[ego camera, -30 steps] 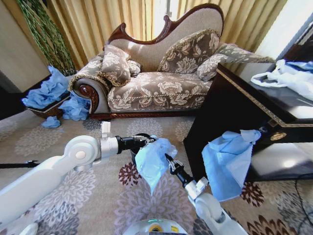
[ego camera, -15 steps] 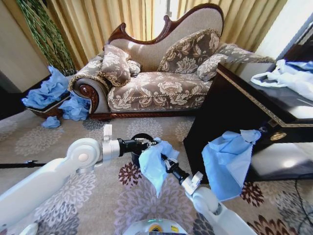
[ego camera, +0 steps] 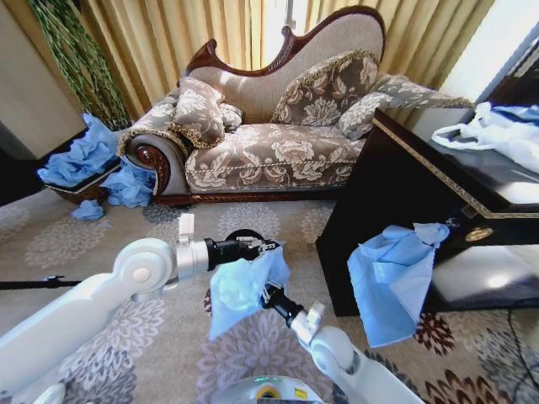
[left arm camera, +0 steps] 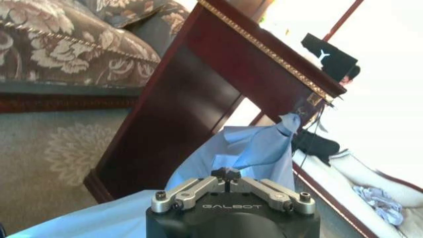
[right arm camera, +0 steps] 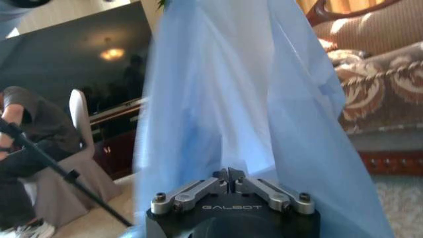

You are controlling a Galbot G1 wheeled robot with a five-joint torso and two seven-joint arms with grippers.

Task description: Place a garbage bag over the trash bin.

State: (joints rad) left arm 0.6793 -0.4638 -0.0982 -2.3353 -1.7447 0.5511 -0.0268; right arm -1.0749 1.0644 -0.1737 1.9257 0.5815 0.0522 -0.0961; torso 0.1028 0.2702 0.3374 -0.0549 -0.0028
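The light-blue garbage bag [ego camera: 239, 286] hangs stretched between my two grippers above the patterned carpet. My left gripper [ego camera: 266, 247] reaches in from the left and is shut on the bag's upper edge. My right gripper [ego camera: 269, 294] comes up from below and is shut on the bag's lower right part. Just behind the bag, the black trash bin [ego camera: 239, 236] shows only its rim. In the left wrist view, the left gripper [left arm camera: 226, 174] pinches blue plastic [left arm camera: 86, 223]. The right gripper [right arm camera: 228, 173] is closed on the bag [right arm camera: 231, 99], which rises in front of it.
A dark wooden cabinet [ego camera: 396, 177] stands close on the right, with another blue bag [ego camera: 389, 278] hanging from it and a white bag [ego camera: 497, 135] on top. The sofa [ego camera: 269, 151] is behind. A wicker basket [ego camera: 77, 192] of blue bags sits far left.
The right gripper has moved left and slightly toward me with the bag. The bag has swung left and spread wider below the left gripper. The left gripper has barely moved.
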